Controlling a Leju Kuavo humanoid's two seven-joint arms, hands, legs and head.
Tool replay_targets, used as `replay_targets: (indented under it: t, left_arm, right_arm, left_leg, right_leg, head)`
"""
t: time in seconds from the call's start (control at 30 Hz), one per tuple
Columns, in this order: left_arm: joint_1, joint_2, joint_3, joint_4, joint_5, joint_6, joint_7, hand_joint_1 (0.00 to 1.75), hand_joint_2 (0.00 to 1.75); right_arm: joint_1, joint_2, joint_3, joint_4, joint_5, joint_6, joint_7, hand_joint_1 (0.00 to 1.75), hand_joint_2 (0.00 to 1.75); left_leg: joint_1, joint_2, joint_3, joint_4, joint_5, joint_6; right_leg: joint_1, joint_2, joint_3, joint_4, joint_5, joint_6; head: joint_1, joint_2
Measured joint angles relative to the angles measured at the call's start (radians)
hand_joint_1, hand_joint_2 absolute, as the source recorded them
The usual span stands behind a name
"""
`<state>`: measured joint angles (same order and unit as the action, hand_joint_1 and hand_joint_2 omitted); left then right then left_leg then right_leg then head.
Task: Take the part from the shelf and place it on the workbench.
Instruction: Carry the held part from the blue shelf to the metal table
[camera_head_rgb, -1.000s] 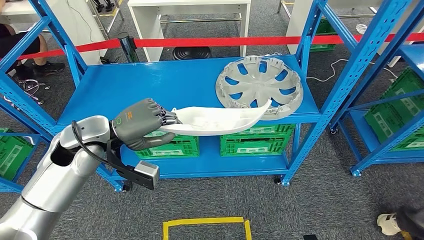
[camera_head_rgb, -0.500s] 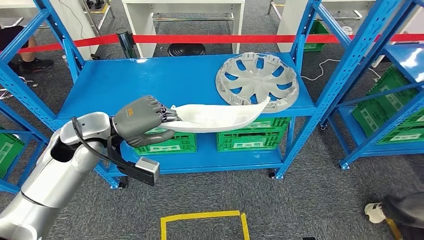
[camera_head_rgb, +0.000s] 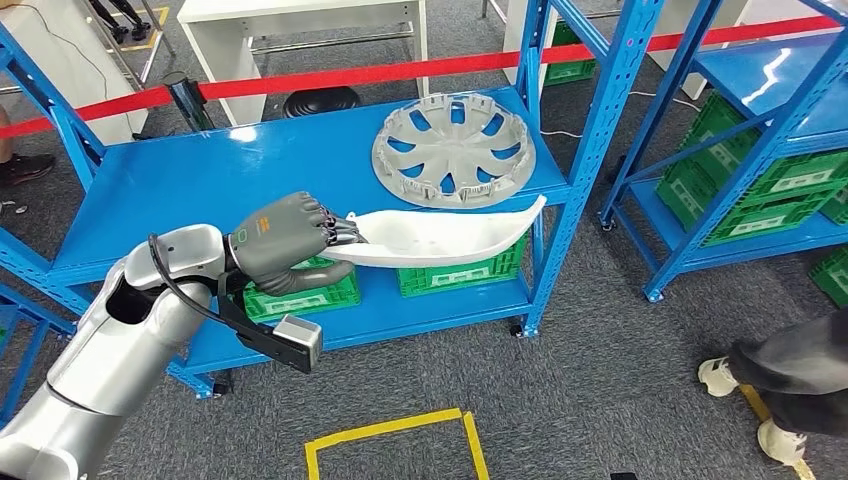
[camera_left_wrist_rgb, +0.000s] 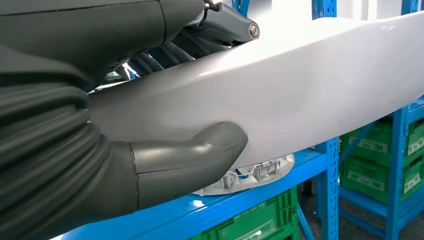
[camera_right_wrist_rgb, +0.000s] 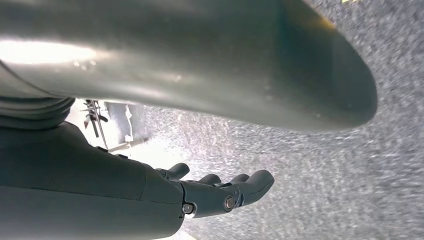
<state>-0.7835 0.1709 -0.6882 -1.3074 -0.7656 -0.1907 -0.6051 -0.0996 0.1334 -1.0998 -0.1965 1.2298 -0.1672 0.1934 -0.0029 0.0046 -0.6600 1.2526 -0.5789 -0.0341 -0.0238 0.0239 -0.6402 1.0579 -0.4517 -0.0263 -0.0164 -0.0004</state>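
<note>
Part: long, curved white plastic panel, glossy. Held roughly level by one end in the left hand, in front of the blue shelf.

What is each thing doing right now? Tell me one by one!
left hand: holds one end of the white part
white part: held level in the air, off the shelf
wheel cover: lying flat on the blue shelf
right hand: holds nothing, fingers apart, above the floor
green crates: sitting on the lower shelf
</note>
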Motion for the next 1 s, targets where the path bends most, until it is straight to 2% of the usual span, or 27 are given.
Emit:
replay_targets:
  t: [0.07,0.1,0.13,0.23,0.27,0.3,0.4,0.43,0.47,0.5,0.57,0.6,0.63,0.73,0.77,0.8,0.83,0.9,0.93,0.97,1.0]
  left_arm:
    - [-0.003,0.000,0.000,0.000,0.000,0.000,0.002,1.75,1.75]
    - [-0.004,-0.001,0.000,-0.001,0.000,0.000,0.002,1.75,1.75]
    - [-0.006,-0.001,0.000,-0.001,0.000,0.001,0.003,1.75,1.75]
    - [-0.008,-0.002,0.000,-0.002,0.000,0.001,0.004,1.75,1.75]
    - [-0.008,-0.002,0.000,-0.002,0.000,0.001,0.004,1.75,1.75]
    - [-0.009,-0.002,0.000,-0.002,0.000,0.001,0.004,1.75,1.75]
    - [-0.009,-0.002,-0.001,0.002,0.000,0.000,0.005,1.75,1.75]
    - [-0.009,-0.002,-0.002,0.003,0.000,-0.001,0.007,1.75,1.75]
    - [-0.009,-0.001,-0.002,0.005,0.000,-0.001,0.009,1.75,1.75]
    - [-0.009,-0.001,-0.003,0.006,0.000,-0.001,0.011,1.75,1.75]
    - [-0.010,0.000,-0.003,0.006,0.001,-0.002,0.014,1.75,1.75]
    - [-0.011,0.001,-0.003,0.006,0.001,-0.002,0.016,1.75,1.75]
    - [-0.011,0.002,-0.003,0.005,0.002,-0.003,0.017,1.75,1.75]
    - [-0.011,0.007,-0.003,0.002,0.003,-0.004,0.020,1.75,1.75]
    - [-0.010,0.011,-0.003,0.001,0.003,-0.004,0.021,1.75,1.75]
    - [-0.010,0.016,-0.003,0.001,0.003,-0.004,0.021,1.75,1.75]
    - [-0.009,0.021,-0.003,0.000,0.003,-0.005,0.022,1.75,1.75]
    - [-0.003,0.028,-0.003,0.000,0.003,-0.005,0.022,1.75,1.75]
    - [0.002,0.032,-0.004,0.000,0.003,-0.005,0.022,1.75,1.75]
    - [0.007,0.036,-0.004,0.000,0.003,-0.005,0.022,1.75,1.75]
    - [0.011,0.040,-0.004,-0.001,0.003,-0.005,0.022,1.75,1.75]
  right_arm:
    - [0.000,0.002,0.000,0.000,0.000,-0.002,0.001,0.00,0.00]
    - [0.000,0.003,0.000,0.000,0.000,-0.002,0.001,0.00,0.00]
    - [-0.001,0.004,0.000,0.000,0.002,-0.002,0.001,0.00,0.00]
    - [0.001,0.004,0.000,0.000,0.005,-0.003,0.001,0.00,0.00]
    - [0.001,0.005,0.000,0.000,0.006,-0.003,0.002,0.00,0.00]
    - [0.001,0.005,0.000,0.000,0.006,-0.003,0.002,0.00,0.00]
    - [-0.001,0.003,0.000,0.000,0.007,-0.002,0.004,0.00,0.00]
    - [0.000,0.002,0.000,0.000,0.007,-0.002,0.005,0.00,0.00]
    - [0.000,0.002,0.000,0.000,0.007,-0.001,0.005,0.00,0.00]
    - [0.000,0.002,0.000,0.000,0.007,-0.001,0.006,0.00,0.00]
    - [-0.001,0.001,0.000,0.000,0.008,0.000,0.006,0.00,0.00]
    - [-0.002,0.001,0.000,0.000,0.008,0.001,0.005,0.00,0.00]
    - [-0.003,0.000,0.000,0.000,0.008,0.002,0.005,0.00,0.00]
    - [-0.003,0.001,0.000,0.000,0.009,0.002,0.005,0.00,0.00]
    - [-0.003,0.001,0.000,0.000,0.009,0.002,0.005,0.00,0.00]
    - [-0.003,0.001,0.000,0.000,0.009,0.002,0.005,0.00,0.00]
    - [-0.004,0.002,0.000,0.000,0.009,0.002,0.005,0.00,0.00]
    - [-0.003,0.001,0.000,0.000,0.009,0.002,0.005,0.00,0.00]
    - [-0.003,0.001,0.000,0.000,0.009,0.002,0.005,0.00,0.00]
    - [-0.002,0.001,0.000,0.000,0.009,0.002,0.005,0.00,0.00]
    - [-0.001,0.001,0.000,0.000,0.009,0.002,0.005,0.00,0.00]
  left_leg:
    - [-0.003,-0.012,0.080,-0.143,0.049,0.013]
    - [-0.006,-0.018,0.106,-0.194,0.062,0.019]
    - [-0.010,-0.022,0.119,-0.221,0.065,0.023]
    - [-0.013,-0.018,0.117,-0.235,0.081,0.037]
    - [-0.010,-0.015,0.116,-0.241,0.090,0.043]
    - [-0.007,-0.011,0.114,-0.248,0.099,0.049]
    - [-0.007,-0.003,0.094,-0.246,0.114,0.058]
    - [-0.007,0.000,0.086,-0.242,0.116,0.058]
    - [-0.007,0.003,0.078,-0.237,0.118,0.057]
    - [-0.007,0.005,0.071,-0.230,0.119,0.056]
    - [-0.008,0.010,0.058,-0.215,0.119,0.051]
    - [-0.010,0.011,0.053,-0.209,0.119,0.047]
    - [-0.011,0.012,0.050,-0.206,0.120,0.041]
    - [-0.011,0.011,0.046,-0.206,0.125,0.023]
    - [-0.010,0.009,0.041,-0.198,0.116,0.016]
    - [-0.009,0.006,0.030,-0.172,0.094,0.009]
    - [-0.006,0.004,0.011,-0.124,0.060,0.002]
    - [-0.001,0.001,-0.036,0.005,-0.013,-0.008]
    - [0.001,0.001,-0.050,0.051,-0.032,-0.010]
    - [0.003,0.001,-0.046,0.060,-0.032,-0.011]
    - [0.004,0.001,-0.022,0.030,-0.014,-0.010]
  right_leg:
    - [0.000,0.008,-0.003,0.000,0.006,0.007]
    - [-0.001,0.011,-0.004,-0.001,0.010,0.013]
    - [-0.002,0.012,-0.005,-0.003,0.014,0.019]
    - [-0.004,0.014,-0.008,-0.011,0.024,0.039]
    - [-0.003,0.009,-0.014,0.000,0.013,0.043]
    - [-0.002,0.003,-0.028,0.030,-0.012,0.046]
    - [0.000,-0.010,-0.097,0.208,-0.117,0.052]
    - [0.000,-0.010,-0.107,0.245,-0.131,0.054]
    - [0.000,-0.011,-0.099,0.247,-0.127,0.054]
    - [0.000,-0.014,-0.070,0.209,-0.108,0.054]
    - [0.002,-0.023,0.011,0.080,-0.066,0.050]
    - [0.003,-0.026,0.038,0.032,-0.054,0.045]
    - [0.005,-0.027,0.049,0.008,-0.050,0.039]
    - [0.006,-0.024,0.044,0.000,-0.040,0.020]
    - [0.004,-0.024,0.042,-0.003,-0.034,0.013]
    - [0.002,-0.024,0.039,-0.006,-0.029,0.007]
    - [0.000,-0.025,0.036,-0.007,-0.024,0.003]
    - [0.000,-0.024,0.024,-0.008,-0.015,0.000]
    - [0.000,-0.023,0.018,-0.007,-0.010,0.000]
    - [0.000,-0.022,0.012,-0.007,-0.006,0.001]
    - [-0.001,-0.021,0.007,-0.007,-0.001,0.003]
  head:
    - [0.000,0.000]
    - [0.000,0.000]
    - [0.000,0.000]
    - [0.001,0.000]
    - [0.002,0.000]
    - [0.003,0.000]
    - [0.006,0.000]
    - [0.006,0.000]
    - [0.006,0.000]
    - [0.006,0.000]
    - [0.006,0.000]
    - [0.006,0.000]
    - [0.006,0.000]
    - [0.005,0.000]
    - [0.005,0.000]
    - [0.004,0.000]
    - [0.003,0.000]
    - [0.002,0.000]
    - [0.002,0.000]
    - [0.002,0.000]
    - [0.002,0.000]
